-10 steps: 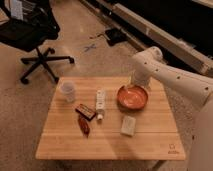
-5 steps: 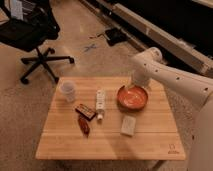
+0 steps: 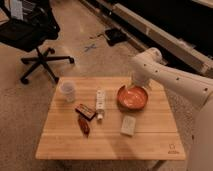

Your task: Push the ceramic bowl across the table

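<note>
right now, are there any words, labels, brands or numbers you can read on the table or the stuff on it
None can be read as words.
The small dark logo at the near right corner of the table: too small to read.
The white tube, dark packet and pale packet: any print is too small to read.
The ceramic bowl: no marking visible; the gripper is at its far rim.

I can read no words or numbers anywhere. The table (image 3: pixel 60 145) carries a small dark logo (image 3: pixel 172 149) at one near corner, too small to make out. A blue cross (image 3: pixel 90 47) marks the floor (image 3: pixel 105 67). My gripper (image 3: pixel 134 90) is at the far rim of the bowl (image 3: pixel 135 101).
</note>
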`<state>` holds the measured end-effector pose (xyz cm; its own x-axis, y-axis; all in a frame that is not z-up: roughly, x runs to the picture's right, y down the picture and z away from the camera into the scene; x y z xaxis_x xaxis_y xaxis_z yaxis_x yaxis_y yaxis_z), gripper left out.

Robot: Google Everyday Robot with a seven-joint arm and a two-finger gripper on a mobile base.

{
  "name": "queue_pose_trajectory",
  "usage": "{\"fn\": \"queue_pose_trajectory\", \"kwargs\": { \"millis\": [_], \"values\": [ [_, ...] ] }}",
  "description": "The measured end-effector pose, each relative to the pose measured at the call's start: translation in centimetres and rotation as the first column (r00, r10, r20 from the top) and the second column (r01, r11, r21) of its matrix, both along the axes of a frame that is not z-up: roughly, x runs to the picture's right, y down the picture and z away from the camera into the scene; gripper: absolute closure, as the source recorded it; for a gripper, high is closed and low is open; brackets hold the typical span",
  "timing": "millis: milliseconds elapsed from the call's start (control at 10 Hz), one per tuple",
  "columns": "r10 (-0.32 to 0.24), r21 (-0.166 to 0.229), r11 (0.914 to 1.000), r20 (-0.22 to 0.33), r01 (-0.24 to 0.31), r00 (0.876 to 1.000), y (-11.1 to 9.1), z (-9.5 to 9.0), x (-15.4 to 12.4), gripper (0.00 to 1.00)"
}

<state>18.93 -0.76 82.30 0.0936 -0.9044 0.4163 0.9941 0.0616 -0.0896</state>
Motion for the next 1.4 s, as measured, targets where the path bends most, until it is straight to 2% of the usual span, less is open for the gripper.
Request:
{"fn": "queue_pose_trajectory", "kwargs": {
  "millis": [800, 1400],
  "values": [
    [-0.053, 0.016, 0.9985, 0.003, 0.053, 0.999, -0.1, 0.4, 0.7, 0.20],
    [-0.104, 0.031, 0.9941, -0.001, 0.104, 0.995, 0.2, 0.8, 1.4, 0.20]
  ]
}}
